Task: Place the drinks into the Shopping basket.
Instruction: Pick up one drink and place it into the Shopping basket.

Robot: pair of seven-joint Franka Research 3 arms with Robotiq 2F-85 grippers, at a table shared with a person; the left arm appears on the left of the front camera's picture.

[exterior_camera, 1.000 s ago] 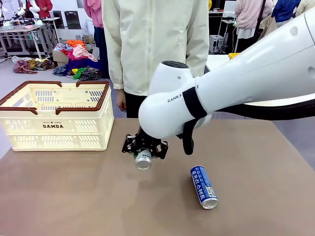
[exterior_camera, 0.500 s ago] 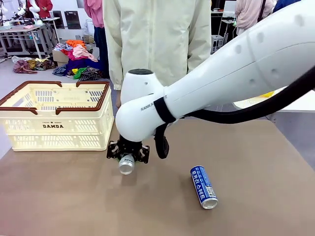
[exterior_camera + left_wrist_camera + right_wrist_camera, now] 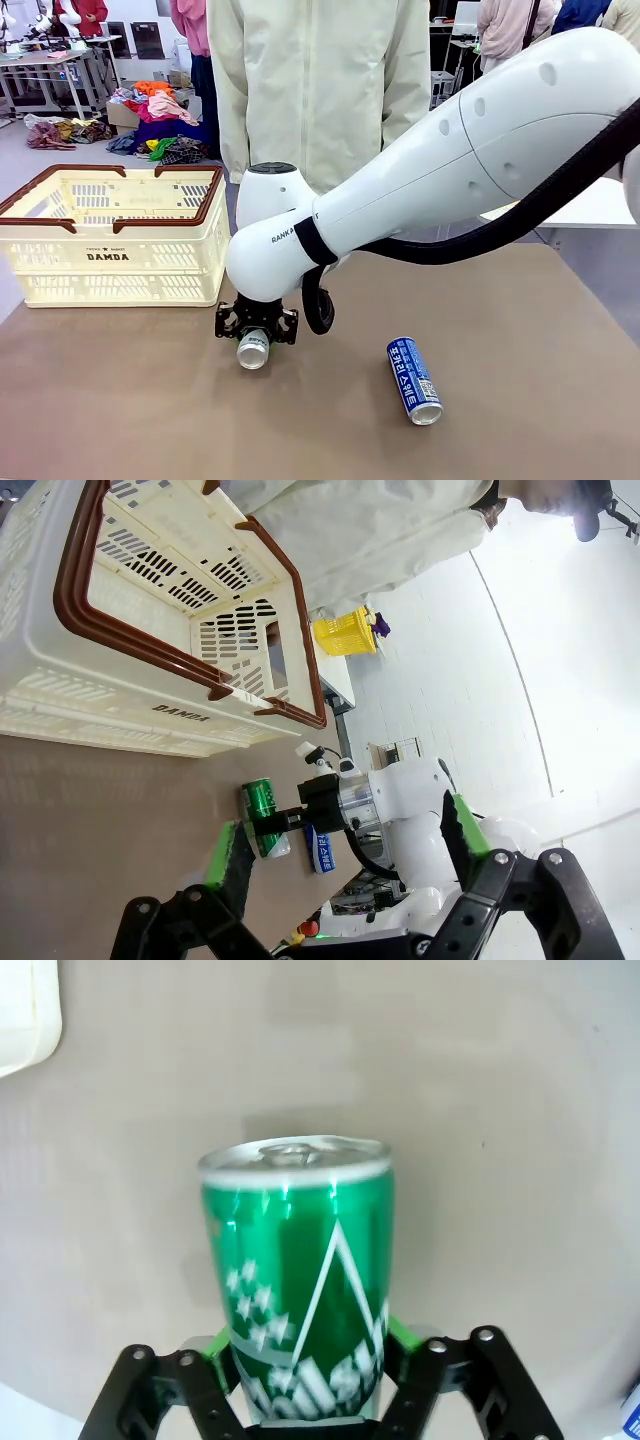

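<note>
Brown bench (image 3: 150,410) beneath: right fingers (image 3: 255,335) clasp the green can (image 3: 252,350) (silver top forward), basket (image 3: 110,235) just beside them; left fingers (image 3: 345,832) gape empty. Carrying step; next, lift it over the rim.

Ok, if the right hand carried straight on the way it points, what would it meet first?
The bare table, most likely; the green can in the right hand would touch down first. Height unclear.
</note>
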